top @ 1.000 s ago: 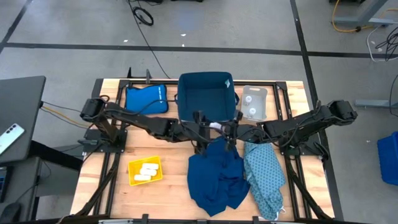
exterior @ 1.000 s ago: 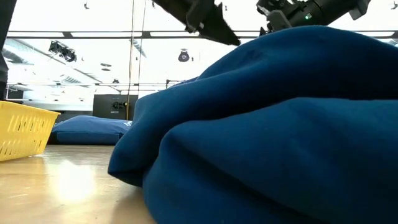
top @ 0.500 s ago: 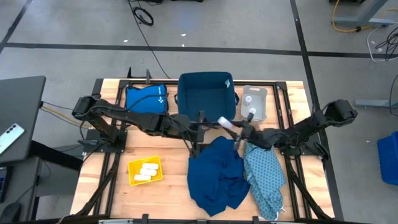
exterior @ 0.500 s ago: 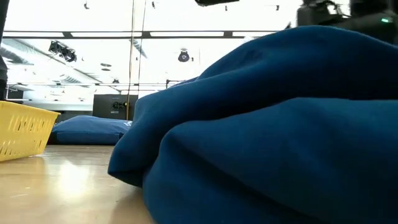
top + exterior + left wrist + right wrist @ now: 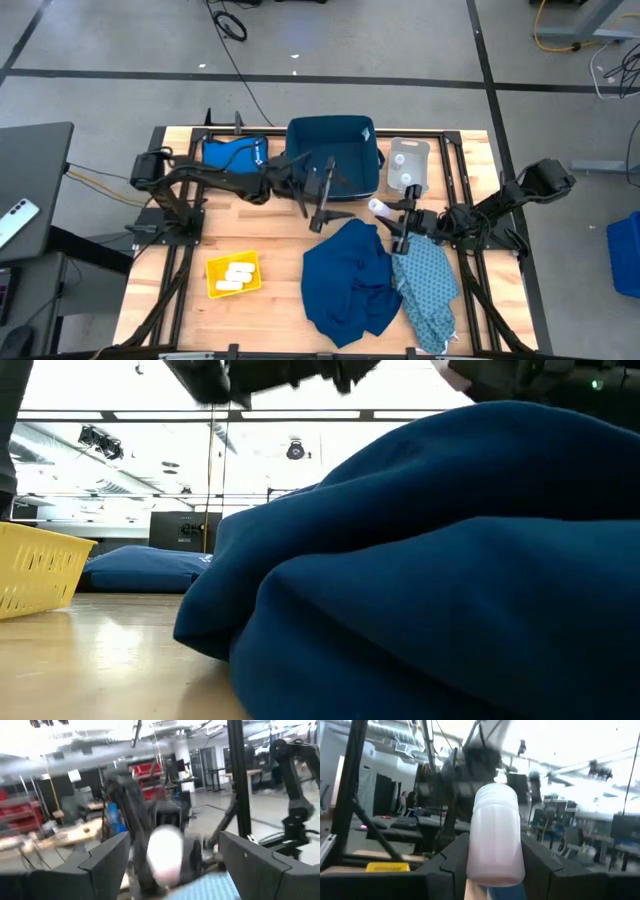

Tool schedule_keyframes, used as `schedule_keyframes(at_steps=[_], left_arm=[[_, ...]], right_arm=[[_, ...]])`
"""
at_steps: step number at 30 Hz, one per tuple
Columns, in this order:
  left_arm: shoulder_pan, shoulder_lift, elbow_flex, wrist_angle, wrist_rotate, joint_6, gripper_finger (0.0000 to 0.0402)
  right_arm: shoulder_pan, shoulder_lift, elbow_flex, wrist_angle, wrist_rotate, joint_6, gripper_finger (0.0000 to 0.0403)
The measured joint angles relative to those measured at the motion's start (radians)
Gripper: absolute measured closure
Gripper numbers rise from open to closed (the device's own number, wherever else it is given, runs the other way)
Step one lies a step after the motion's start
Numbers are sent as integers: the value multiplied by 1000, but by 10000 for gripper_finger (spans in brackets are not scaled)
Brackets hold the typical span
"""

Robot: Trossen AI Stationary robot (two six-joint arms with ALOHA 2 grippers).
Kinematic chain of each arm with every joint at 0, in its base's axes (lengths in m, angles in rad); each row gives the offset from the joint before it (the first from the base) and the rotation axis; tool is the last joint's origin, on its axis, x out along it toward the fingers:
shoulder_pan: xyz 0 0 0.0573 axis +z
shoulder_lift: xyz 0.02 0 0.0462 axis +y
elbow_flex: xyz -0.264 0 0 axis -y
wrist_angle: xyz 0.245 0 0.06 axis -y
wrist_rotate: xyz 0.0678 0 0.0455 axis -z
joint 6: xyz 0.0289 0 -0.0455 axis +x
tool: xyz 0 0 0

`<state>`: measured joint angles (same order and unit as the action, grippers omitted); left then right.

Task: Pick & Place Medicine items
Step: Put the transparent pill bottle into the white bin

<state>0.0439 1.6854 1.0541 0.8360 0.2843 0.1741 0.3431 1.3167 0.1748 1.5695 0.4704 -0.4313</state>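
My right gripper [image 5: 388,215] is shut on a small white round bottle [image 5: 379,208], one of the medicine items, above the far edge of the blue cloths. The right wrist view shows this bottle [image 5: 495,840] between the fingers, cap end away from the wrist. My left gripper [image 5: 330,195] stands open and holds nothing, in the air in front of the blue bin, facing the bottle. Its own view shows the bottle [image 5: 165,852] blurred beyond its spread fingers. White oblong packs [image 5: 237,273] lie in the yellow tray [image 5: 215,285]. My right gripper pinches the bottle's round body [image 5: 476,862] between its two fingers [image 5: 451,862], one on each side. The fingers come from the table's right, tipped a little upward. The bottle is lifted clear of table and cloths, its cap end pointing away from the wrist.
A blue bin [image 5: 332,125] stands at the far middle, a flat blue pouch [image 5: 235,158] to its left, and a clear container [image 5: 408,165] with round bottles to its right. A dark blue cloth [image 5: 345,285] and a patterned cloth [image 5: 428,290] cover the near middle.
The two grippers stood fingertip to fingertip over the blue cloth with the bottle between them. My right gripper has drawn back toward the table's right edge with the bottle and tipped upward. My left gripper has risen and tipped up to about level.
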Motion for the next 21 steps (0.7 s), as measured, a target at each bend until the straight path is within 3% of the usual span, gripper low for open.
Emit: schedule_keyframes(at_steps=[7, 12, 21], left_arm=[[54, 129, -7, 269, 152, -127, 93], [53, 201, -5, 548, 168, -194, 93], [30, 300, 130, 550, 169, -234, 93]], right_arm=[[-7, 0, 74, 0, -60, -84, 265], [-11, 0, 90, 2, -85, -100, 265], [-43, 0, 91, -7, -113, -71, 265]])
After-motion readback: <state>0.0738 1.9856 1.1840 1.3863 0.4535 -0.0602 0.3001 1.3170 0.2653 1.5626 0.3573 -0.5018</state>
